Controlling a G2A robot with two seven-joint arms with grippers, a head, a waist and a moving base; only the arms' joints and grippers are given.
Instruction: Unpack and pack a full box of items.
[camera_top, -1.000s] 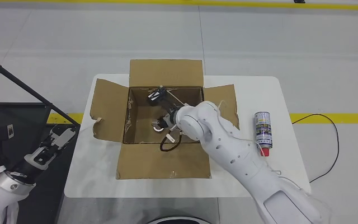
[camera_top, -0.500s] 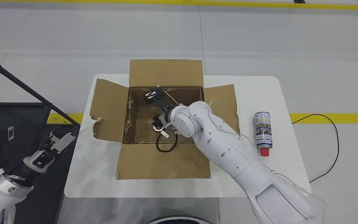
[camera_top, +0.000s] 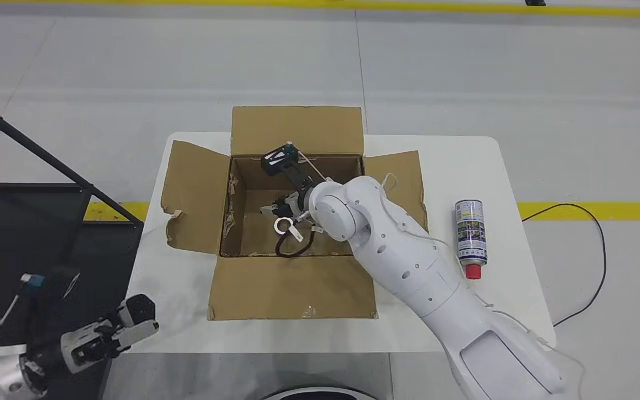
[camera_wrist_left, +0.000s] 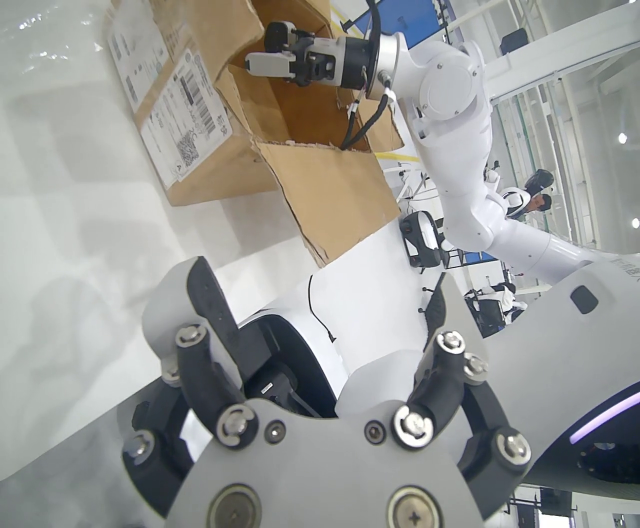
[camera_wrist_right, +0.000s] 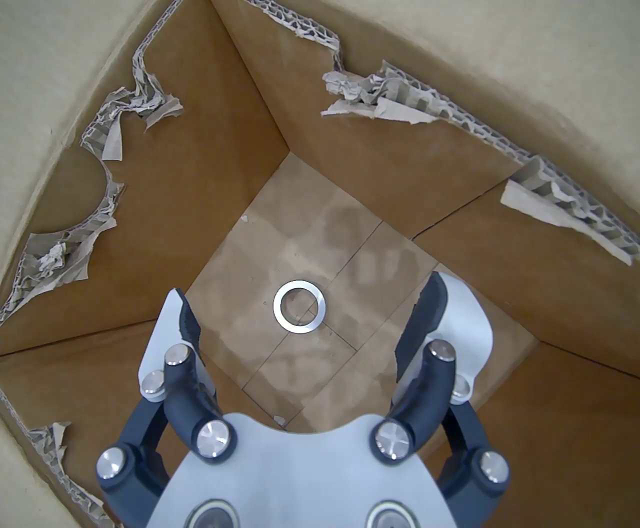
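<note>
An open cardboard box (camera_top: 290, 290) stands on the white table (camera_top: 450, 160), also seen in the left wrist view (camera_wrist_left: 200, 125). A small metal ring (camera_wrist_right: 299, 306) lies flat on the box floor. My right gripper (camera_wrist_right: 307, 300) hangs open inside the box, straight above the ring and well clear of it, with nothing between its fingers. In the top view the right gripper (camera_top: 283, 218) is in the middle of the box. My left gripper (camera_wrist_left: 322, 280) is open and empty, low beside the table's near left corner (camera_top: 143, 322).
A spray can (camera_top: 469, 237) with a red cap lies on the table right of the box. All box flaps are folded outward, with torn edges (camera_wrist_right: 380, 97) along the rim. A black stand (camera_top: 40, 155) lies off the table to the left.
The left arm has pulled back from beside the table's left edge down to the near left corner. The right gripper shifted slightly inside the box and stayed open.
</note>
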